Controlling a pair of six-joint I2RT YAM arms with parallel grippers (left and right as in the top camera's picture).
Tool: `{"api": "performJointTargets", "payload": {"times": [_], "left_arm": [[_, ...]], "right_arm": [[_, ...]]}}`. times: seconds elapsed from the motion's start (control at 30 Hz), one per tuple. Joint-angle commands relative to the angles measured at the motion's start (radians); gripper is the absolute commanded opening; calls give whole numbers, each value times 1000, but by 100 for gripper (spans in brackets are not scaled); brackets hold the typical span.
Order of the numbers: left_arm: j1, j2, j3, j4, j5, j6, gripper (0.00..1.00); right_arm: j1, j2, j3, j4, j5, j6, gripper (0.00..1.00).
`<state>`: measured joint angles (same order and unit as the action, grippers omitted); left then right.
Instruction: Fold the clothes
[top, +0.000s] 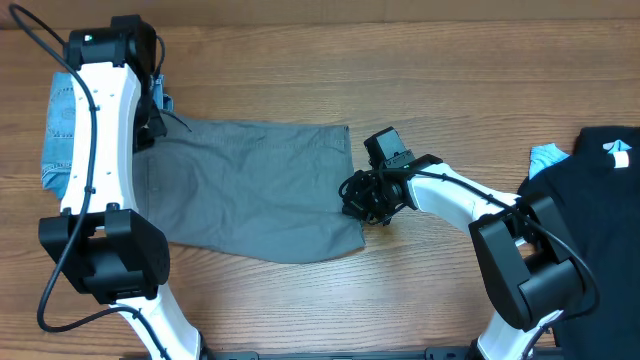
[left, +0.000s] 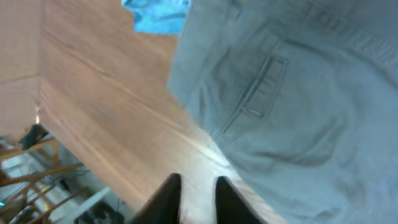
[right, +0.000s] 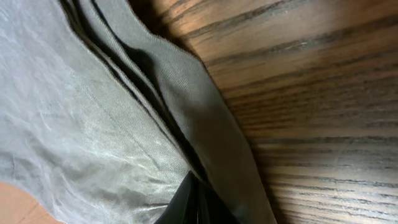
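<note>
Grey cotton shorts (top: 250, 190) lie spread flat on the brown wood-grain bench (top: 430, 80), waist end toward the left arm and leg hems toward the right arm. The overhead view alone shows the whole layout. Pale blue denim shorts (top: 58, 130) lie partly under the white left arm at the bench's left edge, just beside the grey pair. A black garment (top: 600, 200) lies well apart at the far right, with a scrap of light blue cloth (top: 546, 157) at its edge. From above, the right gripper (top: 360, 202) sits at the grey shorts' right hem, near the lower corner, but its jaws cannot be read there. The right wrist view fills that in: several stacked layers of grey hem run diagonally across the bare wood, and the dark jaws are pressed together into a narrow wedge with their tips in the crease between layers, clenched on the hem edge. The left wrist view is blurred, yet it shows a slit back pocket (left: 261, 87) with stitched edging, which the overhead view barely shows. It also shows the left gripper (left: 198, 186) over bare bench just beside the grey cloth's edge, jaws parted with only wood between them, grasping nothing.
</note>
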<state>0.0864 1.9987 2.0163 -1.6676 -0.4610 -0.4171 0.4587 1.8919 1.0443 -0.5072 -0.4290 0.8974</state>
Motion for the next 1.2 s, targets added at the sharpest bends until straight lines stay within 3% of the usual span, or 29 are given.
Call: {"api": "performJointTargets", "payload": {"times": [0.0, 0.17, 0.3, 0.4, 0.7, 0.8, 1.0, 1.17], "left_arm": [[29, -36, -9, -23, -95, -44, 39], [161, -35, -55, -19, 28, -29, 34], [304, -35, -117, 31, 224, 78, 28], [344, -35, -124, 35, 258, 82, 27], [283, -36, -144, 75, 537, 303, 31], [231, -36, -190, 106, 541, 306, 31], [174, -36, -335, 193, 560, 305, 32], [166, -36, -539, 357, 640, 294, 34]], "right_arm": [[0, 41, -17, -18, 69, -9, 4], [-3, 41, -17, -29, 60, -42, 4], [-59, 41, -17, -129, 54, -40, 4], [-125, 41, -17, -183, 59, -43, 4], [-445, 41, -17, -285, 191, -226, 4], [-588, 40, -16, -310, 150, -305, 4], [-712, 39, -15, -322, 24, -459, 4], [-743, -18, -14, -325, -60, -538, 17]]}}
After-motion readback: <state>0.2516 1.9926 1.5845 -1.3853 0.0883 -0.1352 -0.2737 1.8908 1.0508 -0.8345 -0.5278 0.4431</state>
